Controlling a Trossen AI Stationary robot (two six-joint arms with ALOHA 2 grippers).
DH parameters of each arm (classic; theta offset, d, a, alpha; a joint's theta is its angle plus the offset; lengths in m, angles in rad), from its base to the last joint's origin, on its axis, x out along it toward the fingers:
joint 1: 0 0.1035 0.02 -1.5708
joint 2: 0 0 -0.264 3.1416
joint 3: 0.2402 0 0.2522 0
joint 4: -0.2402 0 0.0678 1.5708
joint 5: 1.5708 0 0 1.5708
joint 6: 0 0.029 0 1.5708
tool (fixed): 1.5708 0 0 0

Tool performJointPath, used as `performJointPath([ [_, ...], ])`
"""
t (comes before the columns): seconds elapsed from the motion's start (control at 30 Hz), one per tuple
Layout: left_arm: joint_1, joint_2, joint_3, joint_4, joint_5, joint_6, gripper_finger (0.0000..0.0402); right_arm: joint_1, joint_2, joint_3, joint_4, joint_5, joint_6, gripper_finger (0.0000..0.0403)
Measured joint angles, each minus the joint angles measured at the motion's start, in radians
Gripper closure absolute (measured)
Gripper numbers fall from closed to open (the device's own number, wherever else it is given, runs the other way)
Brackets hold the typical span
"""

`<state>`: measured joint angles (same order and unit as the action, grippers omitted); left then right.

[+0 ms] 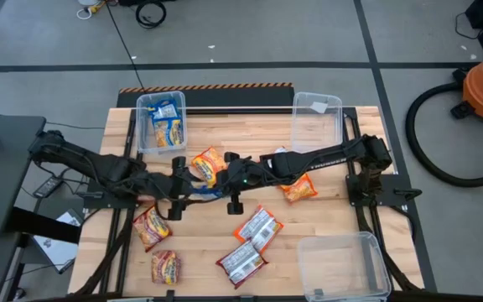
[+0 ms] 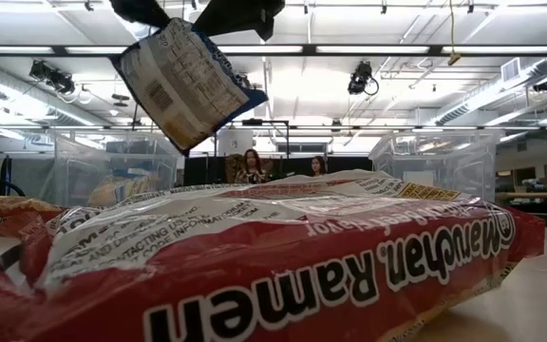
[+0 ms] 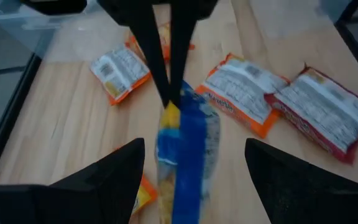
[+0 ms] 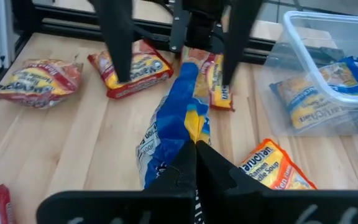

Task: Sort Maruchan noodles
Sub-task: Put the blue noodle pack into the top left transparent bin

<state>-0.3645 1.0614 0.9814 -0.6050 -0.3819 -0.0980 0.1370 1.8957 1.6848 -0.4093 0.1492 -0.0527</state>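
A blue-and-yellow noodle packet (image 4: pixel 176 118) hangs above the middle of the table between my two grippers; it also shows in the high view (image 1: pixel 201 190) and the low view (image 2: pixel 186 84). My right gripper (image 4: pixel 196 149) is shut on it. My left gripper (image 3: pixel 194 149) is partly open, with one finger on each side of the packet's other end, and gaps show on both sides. Orange packets (image 1: pixel 208 164) (image 1: pixel 300 189) and red packets (image 1: pixel 258 226) (image 1: pixel 241 262) lie flat on the table. My right gripper pinches the blue-and-yellow packet at one end (image 4: pixel 190 132) between its two shut fingers (image 3: pixel 160 74). It comes slanting down from the table's right. The packet is crumpled at the hold, lifted clear of the table, and hangs tilted below the fingers.
A clear bin (image 1: pixel 145 143) at the far left holds blue packets. A second clear bin (image 1: pixel 317 107) stands at the far right and a third (image 1: pixel 342 267) at the near right. Three red-and-yellow packets (image 1: pixel 151 226) (image 1: pixel 165 267) lie near the left edge.
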Motion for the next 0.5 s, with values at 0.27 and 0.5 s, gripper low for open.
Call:
performJointPath([
  [0.27,-0.024,-0.037,0.228,-0.386,0.044,-0.137,0.0116,-0.071,0.017,0.0,0.114,-0.029,-0.002,0.0398],
  [0.5,-0.03,-0.076,0.274,-0.629,-0.02,-0.125,0.0116,-0.139,0.033,0.0,0.214,-0.072,-0.014,0.0399],
])
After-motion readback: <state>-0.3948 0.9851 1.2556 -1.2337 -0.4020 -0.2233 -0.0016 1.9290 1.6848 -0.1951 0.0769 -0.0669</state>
